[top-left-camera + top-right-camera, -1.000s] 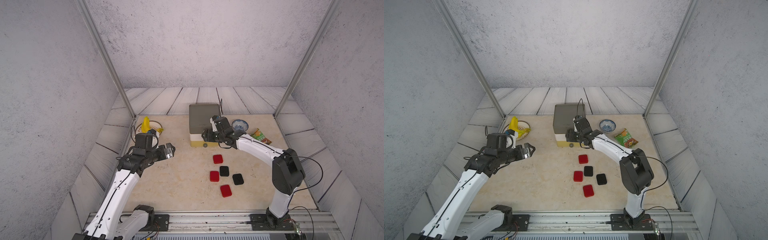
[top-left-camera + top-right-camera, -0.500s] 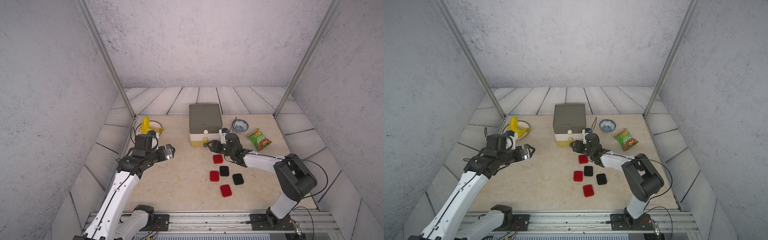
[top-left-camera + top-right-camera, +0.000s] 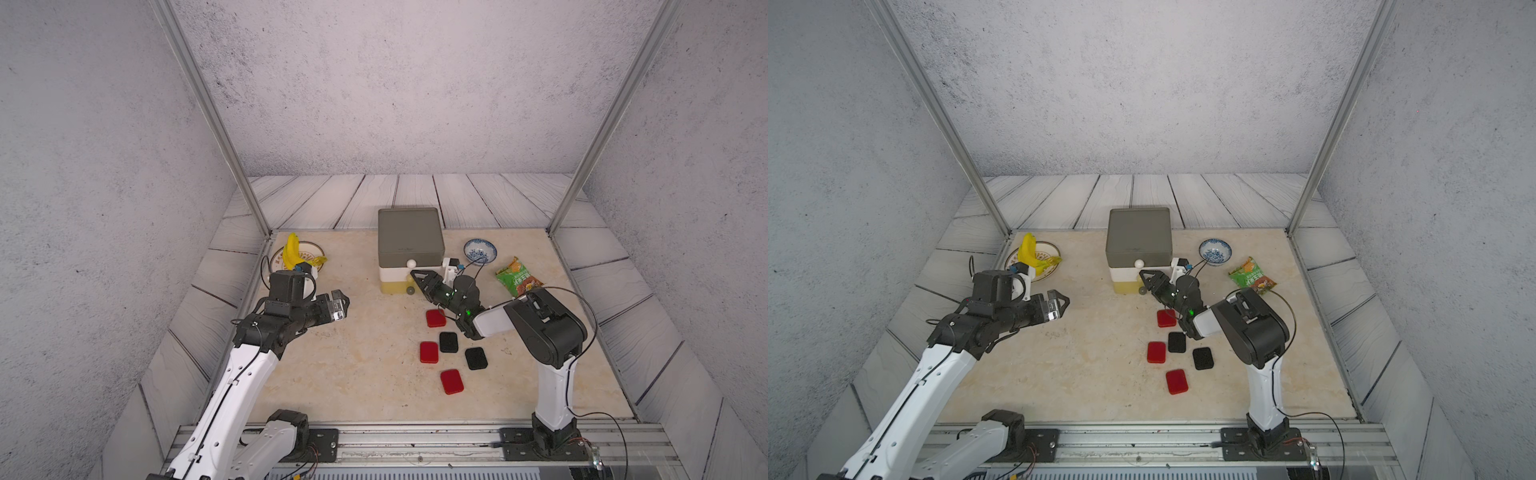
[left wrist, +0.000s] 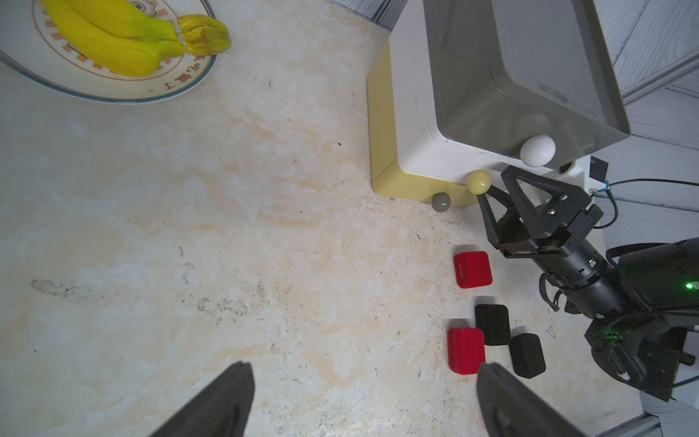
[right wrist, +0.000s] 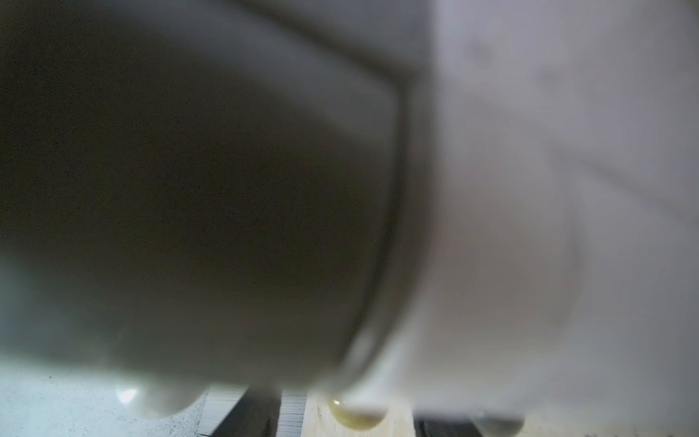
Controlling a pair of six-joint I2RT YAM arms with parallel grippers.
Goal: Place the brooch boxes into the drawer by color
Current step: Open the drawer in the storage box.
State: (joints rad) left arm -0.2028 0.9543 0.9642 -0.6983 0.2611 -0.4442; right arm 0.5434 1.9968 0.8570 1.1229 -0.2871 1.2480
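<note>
The drawer (image 3: 409, 232) stands at the back middle with all three tiers pushed in. My right gripper (image 3: 415, 279) is low at its front and open, its fingertips on either side of the pale-yellow knob (image 4: 478, 181) of the white tier. The right wrist view is mostly blurred chest, with that knob (image 5: 355, 418) between the fingers. Three red brooch boxes (image 3: 435, 318) (image 3: 429, 352) (image 3: 451, 381) and two black ones (image 3: 449, 342) (image 3: 476, 358) lie on the table in front of the chest. My left gripper (image 3: 343, 305) hovers open and empty to the left.
A plate with bananas (image 3: 297, 255) sits at the back left. A blue-patterned bowl (image 3: 480, 251) and a green snack bag (image 3: 518, 278) lie right of the chest. Metal frame posts stand at both back corners.
My right gripper came down from the chest's upper front to the white tier's knob, and its jaws have narrowed. The left arm has stayed put.
</note>
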